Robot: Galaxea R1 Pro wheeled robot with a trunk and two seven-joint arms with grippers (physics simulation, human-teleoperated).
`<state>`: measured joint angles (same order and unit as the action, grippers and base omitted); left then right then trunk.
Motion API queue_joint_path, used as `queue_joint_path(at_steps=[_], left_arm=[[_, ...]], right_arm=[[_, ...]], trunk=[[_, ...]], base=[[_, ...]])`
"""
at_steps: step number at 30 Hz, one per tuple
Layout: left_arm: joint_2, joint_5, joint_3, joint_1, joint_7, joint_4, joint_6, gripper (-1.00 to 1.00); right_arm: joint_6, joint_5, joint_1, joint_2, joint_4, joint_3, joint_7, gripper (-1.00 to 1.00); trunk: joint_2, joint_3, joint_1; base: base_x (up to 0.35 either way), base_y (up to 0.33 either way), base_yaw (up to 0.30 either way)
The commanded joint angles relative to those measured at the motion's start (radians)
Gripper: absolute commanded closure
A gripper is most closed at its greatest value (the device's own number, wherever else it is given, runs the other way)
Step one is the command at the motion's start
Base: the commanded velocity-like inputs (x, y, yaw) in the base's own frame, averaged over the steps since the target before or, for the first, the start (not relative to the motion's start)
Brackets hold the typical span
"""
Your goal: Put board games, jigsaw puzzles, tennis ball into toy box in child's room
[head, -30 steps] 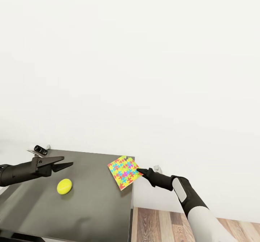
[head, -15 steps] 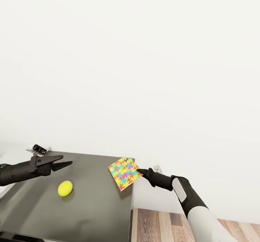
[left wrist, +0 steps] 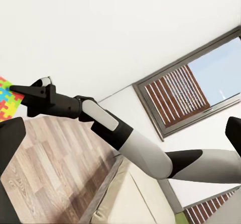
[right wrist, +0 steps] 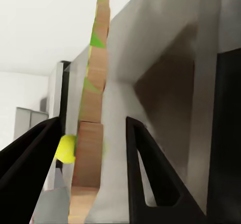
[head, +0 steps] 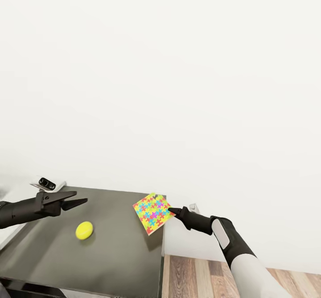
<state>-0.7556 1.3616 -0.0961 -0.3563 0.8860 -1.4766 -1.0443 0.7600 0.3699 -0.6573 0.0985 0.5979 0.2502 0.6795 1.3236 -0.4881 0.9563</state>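
Jigsaw puzzle is held up off the table, at the table edge; right gripper at its 3 o'clock, fingers straddling it, holding it; left gripper spread, empty.

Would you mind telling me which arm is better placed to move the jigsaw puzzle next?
Right. The right pincer holds the jigsaw puzzle up by its edge, fingers on either side of it in the wrist view. The left pincer hovers farther off, near the tennis ball.
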Motion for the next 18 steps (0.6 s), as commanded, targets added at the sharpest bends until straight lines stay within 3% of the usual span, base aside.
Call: queue_joint_path(at_steps=[1, 18], left_arm=[[-0.001, 0.001, -0.001, -0.001, 0.004, 0.001, -0.003, -1.0], [-0.001, -0.002, -0.001, -0.001, 0.003, 0.002, -0.003, -1.0]], right_arm=[[0.005, -0.002, -0.001, 0.001, 0.0, 0.006, 0.003, 1.0], [0.005, 0.007, -0.001, -0.003, 0.002, 0.009, 0.003, 1.0]], trunk=[[-0.007, 0.002, -0.004], [-0.126, 0.055, -0.069]], base=[[-0.059, 0.0, 0.0], [-0.007, 0.0, 0.0]])
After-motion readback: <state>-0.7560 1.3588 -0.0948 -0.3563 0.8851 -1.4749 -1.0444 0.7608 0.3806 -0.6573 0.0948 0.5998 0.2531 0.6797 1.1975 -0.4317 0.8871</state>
